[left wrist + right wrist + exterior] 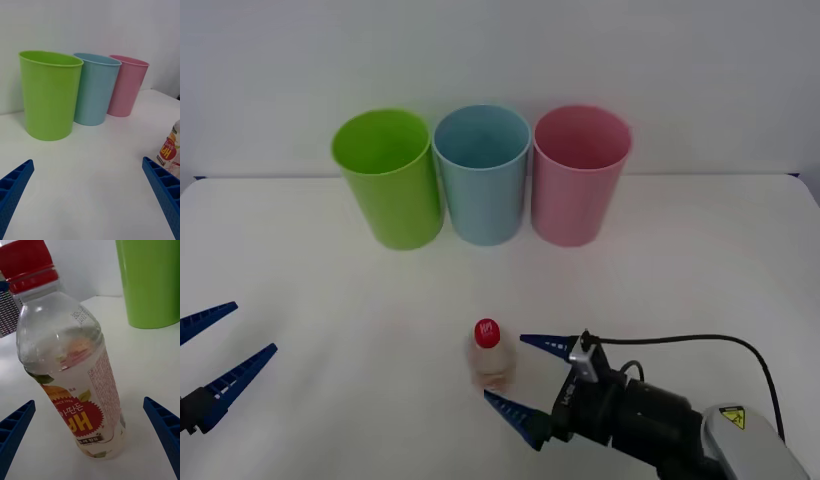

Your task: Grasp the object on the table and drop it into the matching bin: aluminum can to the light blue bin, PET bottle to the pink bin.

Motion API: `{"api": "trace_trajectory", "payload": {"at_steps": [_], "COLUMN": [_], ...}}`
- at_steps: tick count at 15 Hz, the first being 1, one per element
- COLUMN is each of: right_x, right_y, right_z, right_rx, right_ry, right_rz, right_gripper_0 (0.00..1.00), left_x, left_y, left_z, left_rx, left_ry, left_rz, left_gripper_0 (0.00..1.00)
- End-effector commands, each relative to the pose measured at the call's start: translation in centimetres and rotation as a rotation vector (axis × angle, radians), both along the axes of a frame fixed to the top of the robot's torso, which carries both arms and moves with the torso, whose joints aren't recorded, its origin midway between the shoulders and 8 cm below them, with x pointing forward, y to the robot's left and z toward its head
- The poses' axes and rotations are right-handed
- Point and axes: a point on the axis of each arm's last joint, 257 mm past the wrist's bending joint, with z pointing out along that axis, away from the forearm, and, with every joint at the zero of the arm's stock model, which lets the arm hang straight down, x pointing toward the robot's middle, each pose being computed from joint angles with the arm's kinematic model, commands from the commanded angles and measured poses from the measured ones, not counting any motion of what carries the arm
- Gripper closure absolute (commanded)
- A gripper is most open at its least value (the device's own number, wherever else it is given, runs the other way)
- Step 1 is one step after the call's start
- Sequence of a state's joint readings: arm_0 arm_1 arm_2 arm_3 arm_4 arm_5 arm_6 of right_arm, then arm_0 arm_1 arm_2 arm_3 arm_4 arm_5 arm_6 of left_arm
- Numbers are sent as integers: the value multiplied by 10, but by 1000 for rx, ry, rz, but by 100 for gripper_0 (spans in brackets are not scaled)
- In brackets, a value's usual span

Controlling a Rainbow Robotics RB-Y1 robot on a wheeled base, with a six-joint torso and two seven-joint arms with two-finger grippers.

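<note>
The PET bottle (489, 354) stands upright on the white counter (700, 260), in the near middle of it and well apart from the three tall bins lined up along the far side. Those bins stand close together in a row: a lime green bin (388, 178) on the robot's left, the light blue bin (482, 172) in the middle and the pink bin (578, 174) on the right, all upright with their mouths open to the top. The right end effector (522, 374) sits low over the counter just to the right of the bottle, its two blue ribbed fingers spread wide and pointing toward the bottle; one fingertip lies beside the bottle's upper part and the other near its base, and neither touches it, so it holds nothing. From the right wrist view the bottle (71, 360) appears close up between the two spread fingers (165, 427), its red cap (28, 263) on top, clear walls above, and a pale label with reddish print around the lower half; the green bin (150, 281) rises behind it. The left end effector (215, 350) hangs at the near left edge of the counter, well apart from the bottle, its fingers likewise wide open and empty. In the left wrist view the three bins stand ahead and the bottle (170, 150) shows at the side.
</note>
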State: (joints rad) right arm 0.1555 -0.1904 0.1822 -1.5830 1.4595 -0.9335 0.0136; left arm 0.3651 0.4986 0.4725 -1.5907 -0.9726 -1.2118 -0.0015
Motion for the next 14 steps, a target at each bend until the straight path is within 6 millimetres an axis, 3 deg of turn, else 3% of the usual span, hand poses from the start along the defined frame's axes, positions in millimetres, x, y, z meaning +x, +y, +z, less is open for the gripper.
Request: {"api": "trace_trajectory", "payload": {"at_steps": [1,14], "right_x": [-2,12], "right_y": [8,45], "right_z": [-2,-9], "right_rx": [-10,-25], "right_ry": [-16,-54], "right_rz": [11,-25], "right_gripper_0": [0,0], "left_x": [0,0], "left_y": [0,0], "left_z": [0,0], "left_rx": [0,0], "left_ry": [0,0], "left_rz": [0,0], "left_gripper_0": [0,0]}}
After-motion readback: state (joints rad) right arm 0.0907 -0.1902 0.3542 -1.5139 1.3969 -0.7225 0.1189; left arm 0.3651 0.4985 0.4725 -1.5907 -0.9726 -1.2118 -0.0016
